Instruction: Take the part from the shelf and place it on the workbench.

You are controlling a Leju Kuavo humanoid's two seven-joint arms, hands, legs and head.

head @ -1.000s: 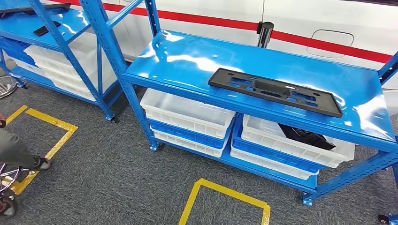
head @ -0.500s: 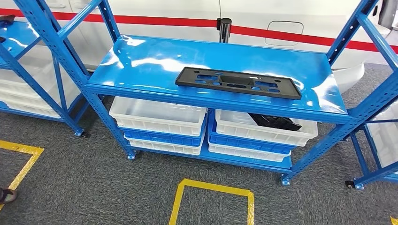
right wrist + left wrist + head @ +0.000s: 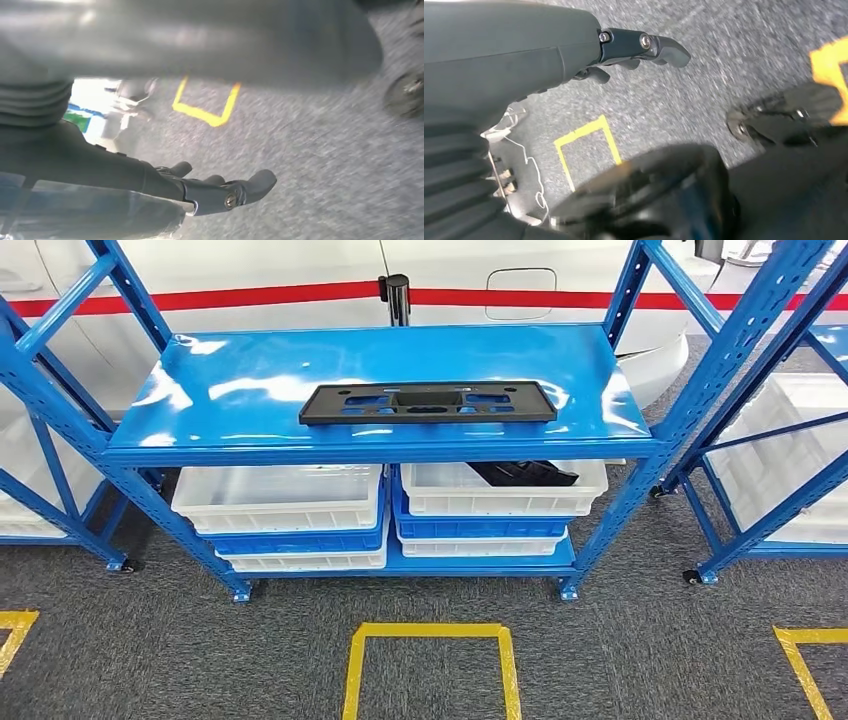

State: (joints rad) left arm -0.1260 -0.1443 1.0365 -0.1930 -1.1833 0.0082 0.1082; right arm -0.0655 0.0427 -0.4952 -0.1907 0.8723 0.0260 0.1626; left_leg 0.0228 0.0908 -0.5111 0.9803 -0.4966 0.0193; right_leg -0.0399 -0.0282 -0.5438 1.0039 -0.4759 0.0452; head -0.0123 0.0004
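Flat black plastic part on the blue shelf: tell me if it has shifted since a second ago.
No. The flat black plastic part keeps its place on the glossy blue metal shelf near the front edge; the camera turned.

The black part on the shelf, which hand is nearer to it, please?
Neither clearly: the left hand and right hand both hang over the carpet, away from the part.

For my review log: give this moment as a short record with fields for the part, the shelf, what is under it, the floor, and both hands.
part: flat black part lying on the top deck, untouched
shelf: blue shelf facing the head view
below: white bins stacked on blue ones; a dark piece in the right-side bin
floor: grey carpet with a yellow tape square
left hand: hangs over the carpet, holds nothing
right hand: hangs over the carpet, holds nothing
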